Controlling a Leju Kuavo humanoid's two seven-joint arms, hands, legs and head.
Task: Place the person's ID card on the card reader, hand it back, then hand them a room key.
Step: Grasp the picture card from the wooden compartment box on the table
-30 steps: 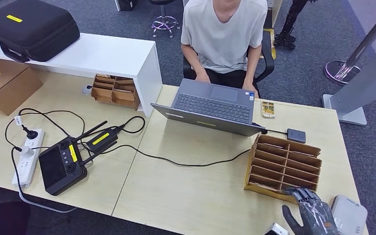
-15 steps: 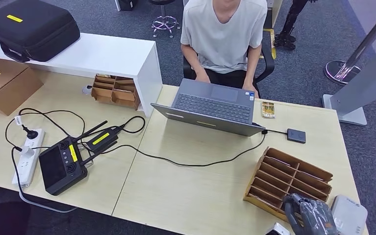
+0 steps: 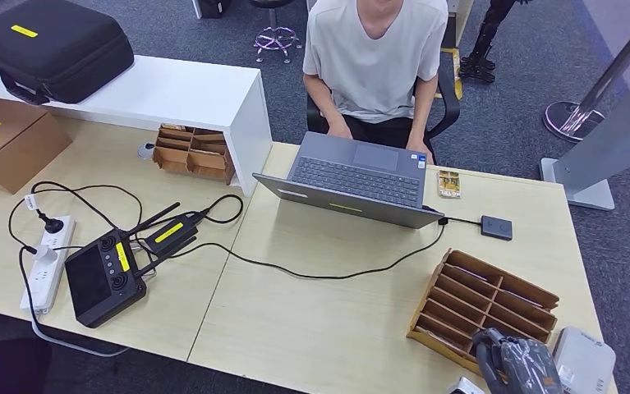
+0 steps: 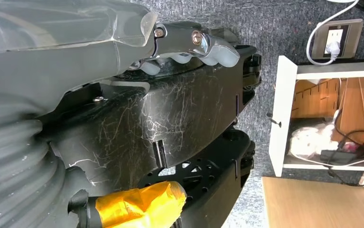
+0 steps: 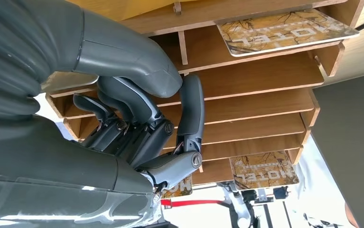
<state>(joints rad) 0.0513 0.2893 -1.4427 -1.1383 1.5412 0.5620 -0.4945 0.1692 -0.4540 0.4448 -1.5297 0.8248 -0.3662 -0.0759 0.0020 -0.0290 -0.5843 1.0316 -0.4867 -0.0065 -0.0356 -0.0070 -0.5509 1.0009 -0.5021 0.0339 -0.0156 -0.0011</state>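
The wooden key rack [image 3: 492,300] lies skewed at the table's near right. My right hand [image 3: 515,365] is at its near edge. In the right wrist view its fingers [image 5: 137,123] curl into one slot, and a card corner [image 5: 177,187] peeks out below them; I cannot tell whether the card is gripped. Hotel key cards [image 5: 284,31] [image 5: 264,169] lie in other slots. The ID card [image 3: 448,183] lies on the table beside the laptop [image 3: 352,176], in front of the seated person [image 3: 374,57]. The dark card reader [image 3: 496,227] sits right of the laptop. My left hand [image 4: 189,47] hangs by my body, holding nothing.
A white device [image 3: 584,359] lies right of the rack at the table's corner. A black cable [image 3: 319,272] runs across the table from a black controller [image 3: 102,277] and power strip [image 3: 47,261]. Cardboard boxes and a white shelf [image 3: 147,90] stand at the far left.
My right hand dropped onto the rack's near edge and its fingers went into a slot. The rack slid and turned toward the near right. The person has not moved.
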